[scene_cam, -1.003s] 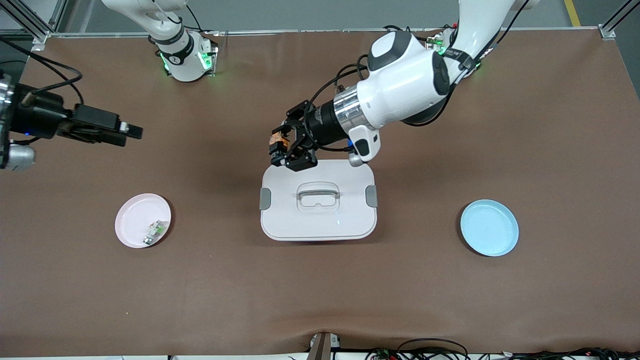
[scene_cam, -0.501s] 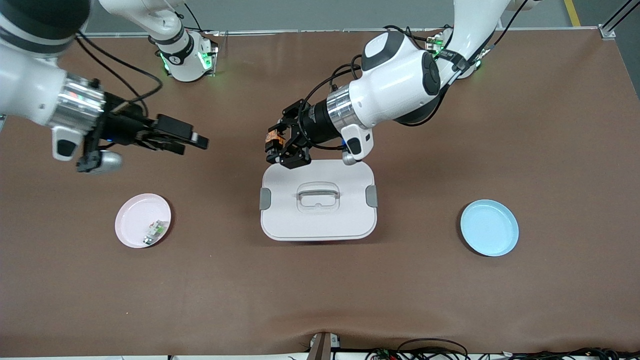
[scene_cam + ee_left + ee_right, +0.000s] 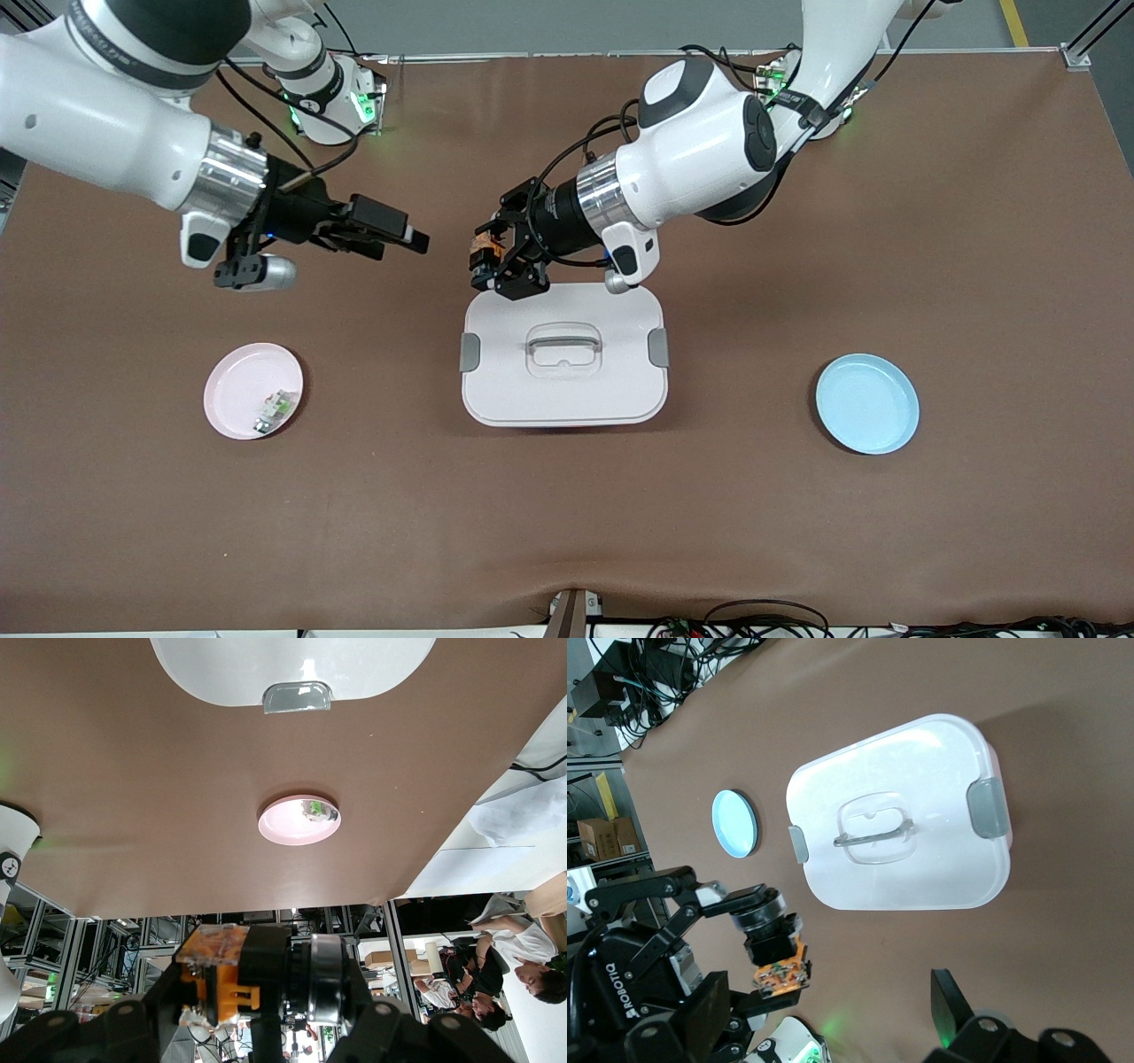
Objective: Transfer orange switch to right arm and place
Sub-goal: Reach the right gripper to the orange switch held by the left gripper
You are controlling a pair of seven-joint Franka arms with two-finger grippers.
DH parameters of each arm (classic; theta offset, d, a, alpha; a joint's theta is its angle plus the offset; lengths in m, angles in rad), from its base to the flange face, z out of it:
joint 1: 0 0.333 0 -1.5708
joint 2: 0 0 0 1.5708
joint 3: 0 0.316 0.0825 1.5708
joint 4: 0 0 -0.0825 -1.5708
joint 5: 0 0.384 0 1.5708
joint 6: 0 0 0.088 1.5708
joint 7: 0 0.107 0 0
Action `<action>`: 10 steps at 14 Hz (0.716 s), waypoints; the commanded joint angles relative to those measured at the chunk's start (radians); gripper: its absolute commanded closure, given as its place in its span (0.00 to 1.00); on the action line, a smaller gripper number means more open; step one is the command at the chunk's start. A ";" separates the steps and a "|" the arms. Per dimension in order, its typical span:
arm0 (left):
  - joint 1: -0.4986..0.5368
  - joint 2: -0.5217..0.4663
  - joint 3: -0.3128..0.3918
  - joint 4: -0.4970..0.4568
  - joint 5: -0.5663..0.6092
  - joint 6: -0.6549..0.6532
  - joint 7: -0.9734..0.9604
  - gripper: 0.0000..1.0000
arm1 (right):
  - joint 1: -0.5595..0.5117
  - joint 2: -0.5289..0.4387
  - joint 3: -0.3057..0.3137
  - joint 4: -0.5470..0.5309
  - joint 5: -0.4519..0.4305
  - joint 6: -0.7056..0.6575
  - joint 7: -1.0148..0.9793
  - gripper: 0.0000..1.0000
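Observation:
The orange switch (image 3: 485, 250) is held by my left gripper (image 3: 487, 260), which is shut on it in the air over the table just past the white box's edge nearest the robot bases. In the left wrist view the switch (image 3: 229, 973) sits between the fingers, its black barrel and orange rear block showing. My right gripper (image 3: 409, 240) is open, level with the switch and a short gap from it, toward the right arm's end. In the right wrist view the switch (image 3: 780, 969) lies ahead of the spread fingers (image 3: 946, 999), nearer one finger than the other.
A white lidded box (image 3: 567, 399) with a handle stands mid-table. A pink plate (image 3: 232, 390) with a small white-and-green component (image 3: 275, 409) lies toward the right arm's end. A blue plate (image 3: 866, 403) lies toward the left arm's end.
My right arm has swung in from the right arm's end of the table toward the left gripper. The left gripper with the switch has shifted only slightly.

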 commanded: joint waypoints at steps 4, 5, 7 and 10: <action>-0.016 0.005 0.010 0.017 0.020 0.014 -0.015 0.67 | 0.097 -0.030 -0.004 -0.076 -0.023 0.115 0.085 0.00; -0.016 0.005 0.010 0.017 0.020 0.014 -0.015 0.67 | 0.103 -0.028 -0.003 -0.079 -0.026 0.136 0.098 0.00; -0.015 0.004 0.010 0.017 0.020 0.014 -0.015 0.67 | 0.120 -0.025 -0.003 -0.088 -0.032 0.161 0.102 0.00; -0.015 0.004 0.010 0.017 0.020 0.013 -0.015 0.66 | 0.145 -0.024 -0.003 -0.106 -0.038 0.199 0.118 0.00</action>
